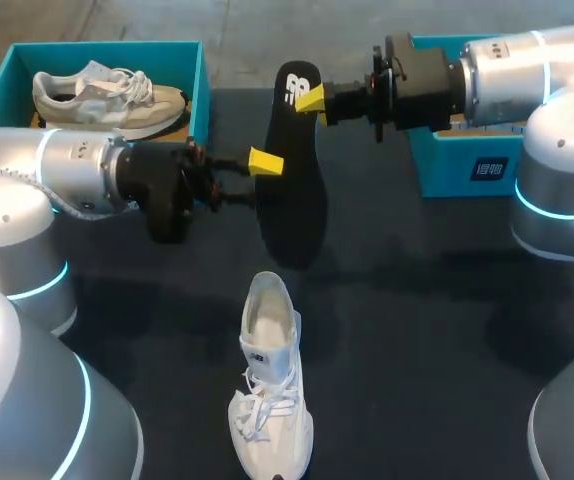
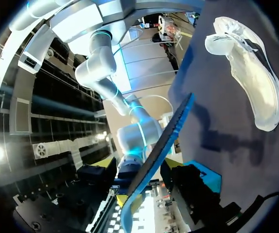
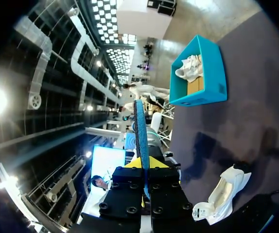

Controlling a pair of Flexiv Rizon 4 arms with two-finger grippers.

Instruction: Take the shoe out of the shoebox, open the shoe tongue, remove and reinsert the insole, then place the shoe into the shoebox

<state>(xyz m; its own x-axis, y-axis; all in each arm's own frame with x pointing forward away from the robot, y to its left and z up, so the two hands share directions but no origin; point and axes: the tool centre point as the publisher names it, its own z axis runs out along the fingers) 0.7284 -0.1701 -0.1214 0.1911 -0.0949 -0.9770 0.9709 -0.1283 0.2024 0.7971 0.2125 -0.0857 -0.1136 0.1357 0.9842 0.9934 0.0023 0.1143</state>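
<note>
Leftmost, the teal shoebox (image 1: 203, 95) stood at the far corner of the dark table (image 1: 437, 300) with a beige-and-grey sneaker (image 1: 107, 95) inside it; just beside it the left gripper (image 1: 259, 180) reached in at the near edge of the insole (image 1: 292, 190), though whether it had closed on it I could not tell; the insole itself hung in the air between the two arms, well above the table, black on the face turned up to the head camera and blue on the side the left wrist camera saw; it looked thin, light and bendy, likely to droop or curl if held by one end only, so I judged a pinch across its thickness at the heel end and along one side edge the safest hold; nearer the robot, the white shoe (image 1: 270, 395) lay apart on the table, upright on its sole, laces loose and its mouth open; its soft upper would probably give under pressure, so the heel collar seemed the place to take it; the right gripper (image 1: 314, 102) had its fingers closed narrowly on the insole's far end; behind that arm sat a second teal box (image 1: 467, 165).
</note>
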